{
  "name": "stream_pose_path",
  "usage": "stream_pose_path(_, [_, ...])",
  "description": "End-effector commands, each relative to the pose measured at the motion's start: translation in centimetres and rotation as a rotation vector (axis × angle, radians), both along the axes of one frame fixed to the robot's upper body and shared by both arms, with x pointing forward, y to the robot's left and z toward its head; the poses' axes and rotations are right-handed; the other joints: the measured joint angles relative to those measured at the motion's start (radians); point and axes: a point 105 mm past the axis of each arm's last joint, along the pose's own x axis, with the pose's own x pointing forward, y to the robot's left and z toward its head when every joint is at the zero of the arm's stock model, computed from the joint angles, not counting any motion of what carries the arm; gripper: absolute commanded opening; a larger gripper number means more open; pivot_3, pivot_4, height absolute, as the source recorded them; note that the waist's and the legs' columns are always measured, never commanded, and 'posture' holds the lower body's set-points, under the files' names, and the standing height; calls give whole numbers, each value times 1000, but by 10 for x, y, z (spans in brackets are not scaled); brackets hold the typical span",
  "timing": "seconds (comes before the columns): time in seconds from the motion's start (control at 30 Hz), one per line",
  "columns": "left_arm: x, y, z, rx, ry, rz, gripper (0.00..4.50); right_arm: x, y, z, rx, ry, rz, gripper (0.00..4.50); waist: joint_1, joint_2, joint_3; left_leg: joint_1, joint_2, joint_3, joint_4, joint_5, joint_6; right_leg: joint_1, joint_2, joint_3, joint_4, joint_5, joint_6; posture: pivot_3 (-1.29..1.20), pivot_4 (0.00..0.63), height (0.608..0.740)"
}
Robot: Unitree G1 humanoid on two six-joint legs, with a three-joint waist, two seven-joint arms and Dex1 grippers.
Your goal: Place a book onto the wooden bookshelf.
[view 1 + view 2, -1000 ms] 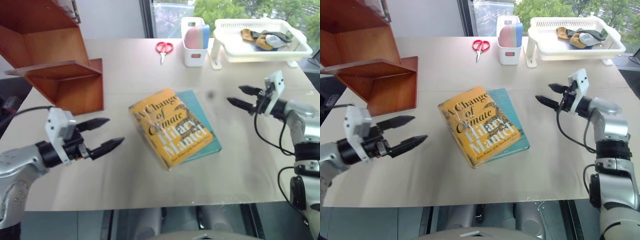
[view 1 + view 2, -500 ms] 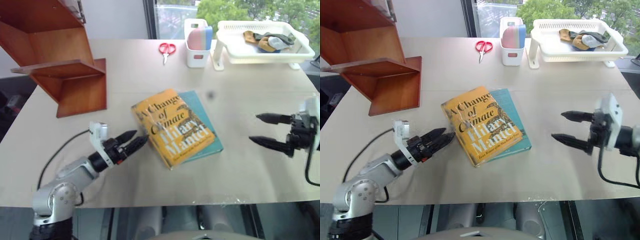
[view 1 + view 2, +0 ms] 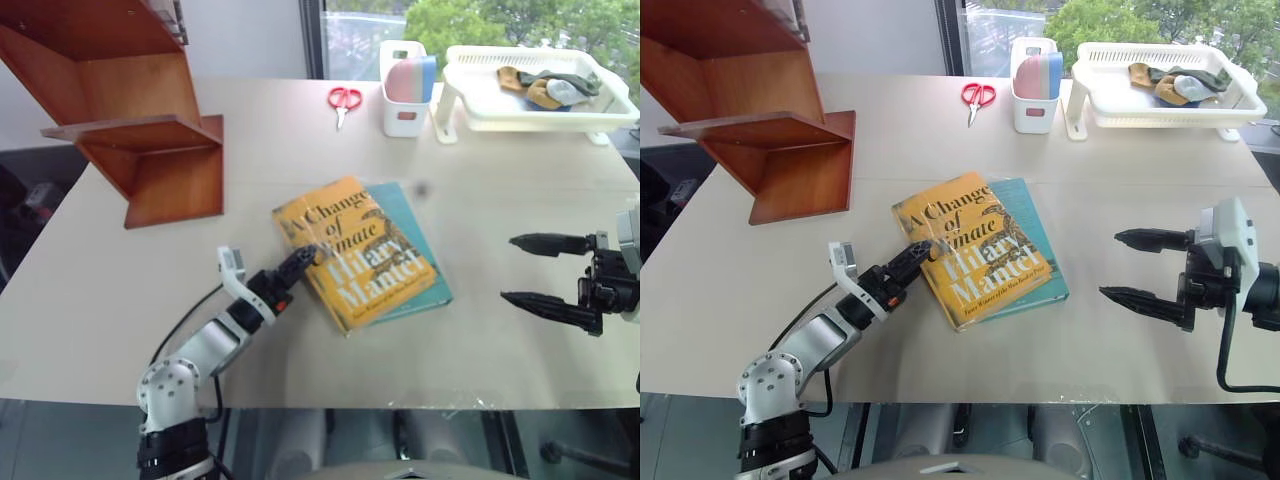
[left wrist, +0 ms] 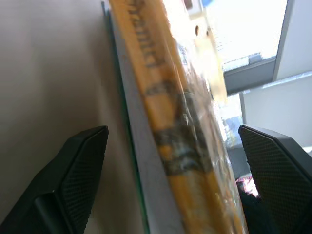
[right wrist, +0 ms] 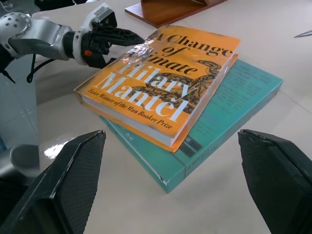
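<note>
Left wrist view: spread left pincer [image 3: 296, 265] straddles the book's [image 3: 350, 250] spine edge.
Closing may catch the teal book [image 3: 420, 262] beneath; right pincer [image 3: 528, 270], mid-right, spread, empty.

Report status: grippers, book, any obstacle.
Left gripper open, straddling the orange book at its spine edge. Right gripper open, clear. Book lies on teal book. Bookshelf unobstructed.
</note>
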Motion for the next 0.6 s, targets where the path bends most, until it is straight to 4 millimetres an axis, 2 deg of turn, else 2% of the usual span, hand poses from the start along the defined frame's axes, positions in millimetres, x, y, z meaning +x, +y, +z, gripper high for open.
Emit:
stream_pose_path(0.03, [5, -4, 8, -62, -13, -15, 4500, -1, 1, 7, -14, -36, 13, 4435, 0, 0, 0, 0, 0, 0, 0, 0, 0, 0, 0, 0, 0, 0, 0, 0, 150, 740])
stream_pose_path(0.2, [6, -13, 11, -97, -11, -73, 4500, 1, 1, 6, -10, -36, 11, 4435, 1, 0, 0, 0, 0, 0, 0, 0, 0, 0, 0, 0, 0, 0, 0, 0, 150, 740])
stream_pose_path(0.5, [4, -13, 16, -132, -15, -111, 4500, 2, 4, 3, 4, -31, 7, 4435, 0, 0, 0, 0, 0, 0, 0, 0, 0, 0, 0, 0, 0, 0, 0, 0, 150, 740])
stream_pose_path(0.6, [4, -13, 19, -131, -29, -121, 3708, 2, 4, 2, 6, -26, 4, 4500, 0, 0, 0, 0, 0, 0, 0, 0, 0, 0, 0, 0, 0, 0, 0, 0, 150, 740])
